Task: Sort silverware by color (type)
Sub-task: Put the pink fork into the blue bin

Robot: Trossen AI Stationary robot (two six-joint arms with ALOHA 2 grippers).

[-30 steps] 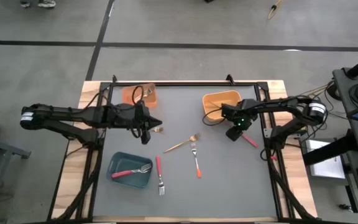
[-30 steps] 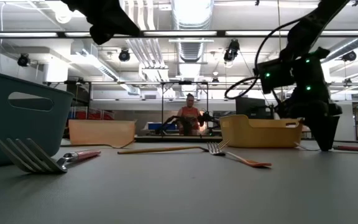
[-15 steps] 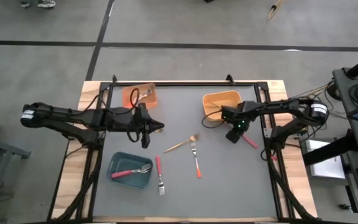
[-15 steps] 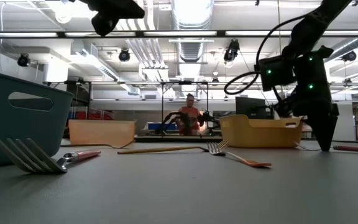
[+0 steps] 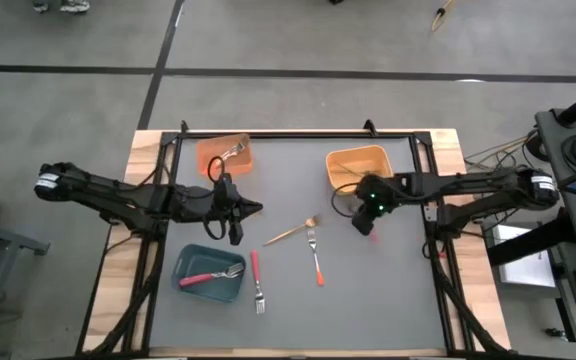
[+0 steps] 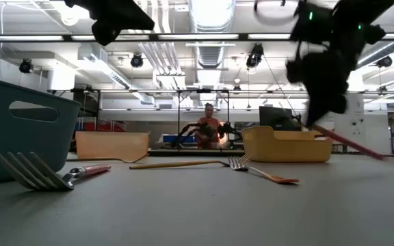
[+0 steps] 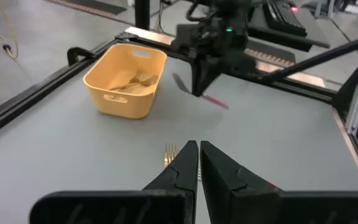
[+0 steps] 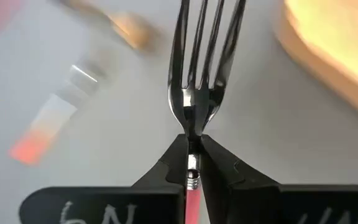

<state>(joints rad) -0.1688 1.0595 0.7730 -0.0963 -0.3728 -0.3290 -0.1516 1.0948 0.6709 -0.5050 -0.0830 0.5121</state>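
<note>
Right gripper (image 8: 192, 163) clamped on a pink-handled fork (image 8: 197, 68) at the thin neck, lifted off the desk (image 5: 388, 290) beside the yellow bin (image 5: 354, 165). Light, stiff, slick metal; likely to pivot in so narrow a pinch. Left gripper (image 7: 199, 163) with jaws together, holding nothing, above the desk's middle.

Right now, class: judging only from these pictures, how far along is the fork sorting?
Done: the teal bin holds a red-handled fork, the yellow bin holds gold forks, and the orange bin has one fork. In hand: the right gripper is shut on a pink-handled fork, lifted off the table. Left: a gold fork, an orange-handled fork and a red-handled fork on the mat. The left gripper is shut, empty.
</note>
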